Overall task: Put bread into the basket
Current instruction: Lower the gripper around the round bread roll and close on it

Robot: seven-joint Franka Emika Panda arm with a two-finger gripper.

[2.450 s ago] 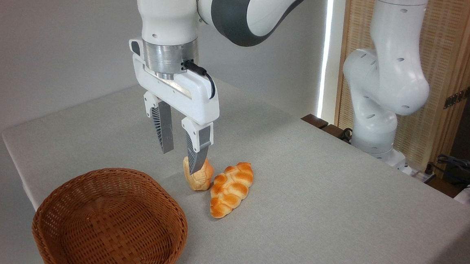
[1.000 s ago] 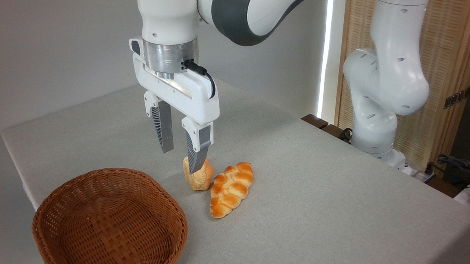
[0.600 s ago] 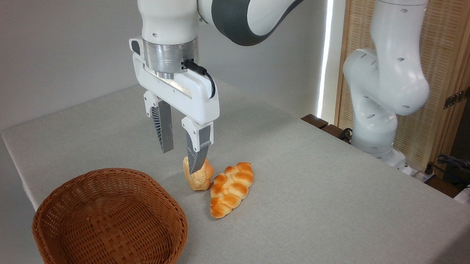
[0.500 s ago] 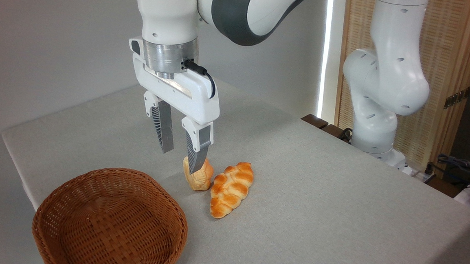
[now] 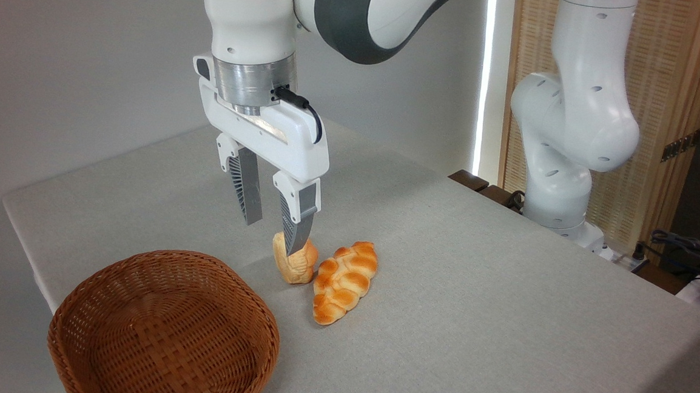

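Observation:
The bread, a small golden bun with paler sides, rests on the grey table near the middle. Just above it hangs my gripper, open, with nothing between its ribbed fingers; the nearer fingertip overlaps the bun's top in the picture. To the lower left stands the round brown wicker basket, with nothing inside it, about a bun's width from the bread.
A longer braided loaf lies against the bun's right side. The arm's white base stands at the table's far right edge, with cables and a wooden screen behind it. The table's left edge runs just behind the basket.
The gripper has shifted very slightly up and to the right. Bun, loaf and basket have not moved.

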